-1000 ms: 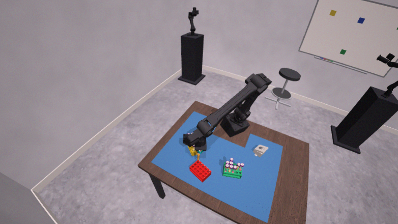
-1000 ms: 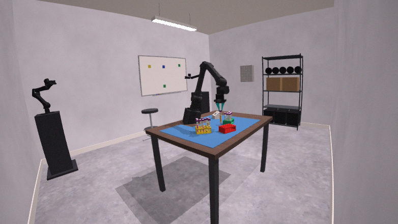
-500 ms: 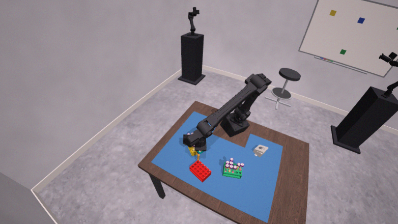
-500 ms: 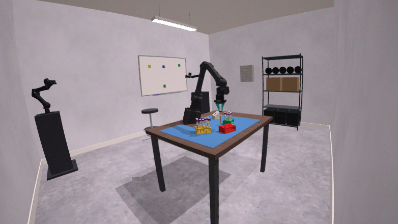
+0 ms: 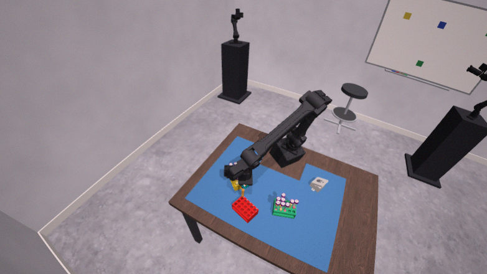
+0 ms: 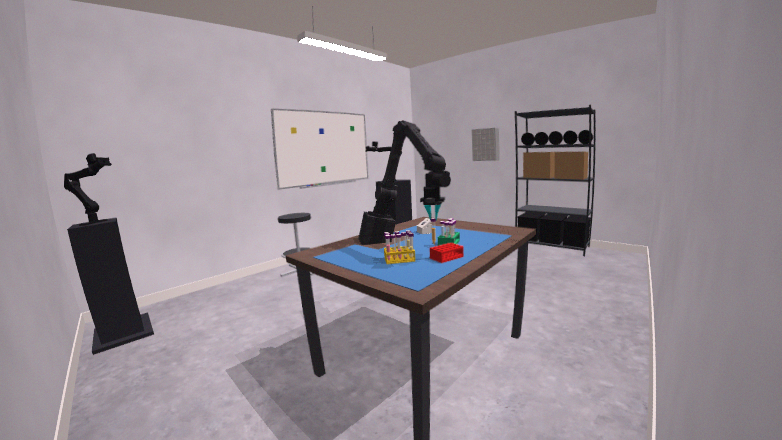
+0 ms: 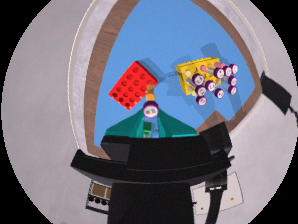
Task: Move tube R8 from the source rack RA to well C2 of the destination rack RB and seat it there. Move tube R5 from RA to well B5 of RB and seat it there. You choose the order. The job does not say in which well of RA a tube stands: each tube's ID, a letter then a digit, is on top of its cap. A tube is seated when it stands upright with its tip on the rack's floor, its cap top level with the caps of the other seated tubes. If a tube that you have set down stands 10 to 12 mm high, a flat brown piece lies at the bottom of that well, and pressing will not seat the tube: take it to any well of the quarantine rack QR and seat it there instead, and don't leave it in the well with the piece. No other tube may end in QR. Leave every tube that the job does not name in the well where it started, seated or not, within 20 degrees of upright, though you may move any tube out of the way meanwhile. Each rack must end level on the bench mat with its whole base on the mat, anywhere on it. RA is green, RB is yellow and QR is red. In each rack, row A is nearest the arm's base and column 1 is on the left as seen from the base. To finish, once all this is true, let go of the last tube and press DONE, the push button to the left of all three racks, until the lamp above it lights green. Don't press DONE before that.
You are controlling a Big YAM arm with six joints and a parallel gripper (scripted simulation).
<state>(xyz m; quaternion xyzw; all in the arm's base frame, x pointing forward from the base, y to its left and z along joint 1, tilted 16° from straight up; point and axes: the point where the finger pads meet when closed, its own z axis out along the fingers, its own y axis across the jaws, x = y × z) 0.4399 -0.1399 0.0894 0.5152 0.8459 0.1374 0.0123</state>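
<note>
The arm (image 5: 289, 122) is matte black throughout, built of long boxy links joined by rounded cylindrical joints, and rises from a squat black base (image 5: 296, 157). Its gripper (image 6: 431, 210) carries teal fingers that taper toward the tips. In the wrist view, the black gripper housing is wide and blocky, with the arm's own black links showing to its right.

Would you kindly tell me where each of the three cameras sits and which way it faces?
Top: high in the room, looking down at the table; whole arm shows.
Exterior: at room height beyond the table's far end, facing the arm's base.
Wrist: on the gripper, looking past the held tube.
All three share the red rack and yellow rack.
</note>
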